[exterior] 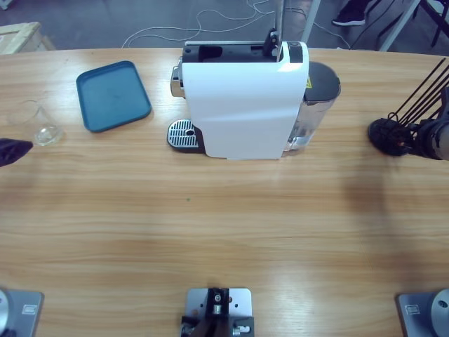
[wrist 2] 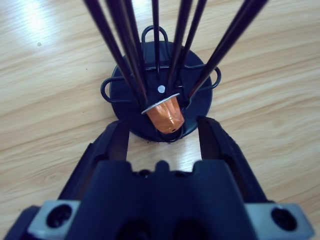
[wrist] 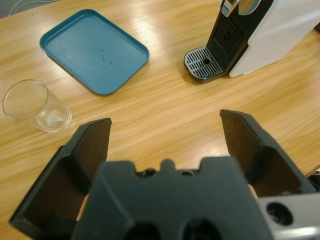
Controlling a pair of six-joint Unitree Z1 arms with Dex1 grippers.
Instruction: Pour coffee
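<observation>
Your left claw stood wide open over the long pale wooden tabletop, nothing between its black jaws. The small clear drinking glass stood upright on the bare wood, ahead of the left jaw and off to that side, apart from it. In the high view that same glass sat near the tabletop's left edge, with the dark tip of your left claw just below it at the frame's edge. No coffee could be made out in the glass.

Beyond the glass lay the flat teal rectangular plastic tray, between the glass and the white boxy capsule coffee machine. The machine stood upright near the tabletop's far edge, its round silver slotted drip grate facing the tray side, well apart from your left claw.

Your right claw was also parted, to a moderate width, empty. It pointed at the black round-based wire capsule rack, with the small orange capsule lodged low in the rack, just ahead of the gap between the jaws and not touching them. From above, the rack stood near the right edge, well apart from the machine.
</observation>
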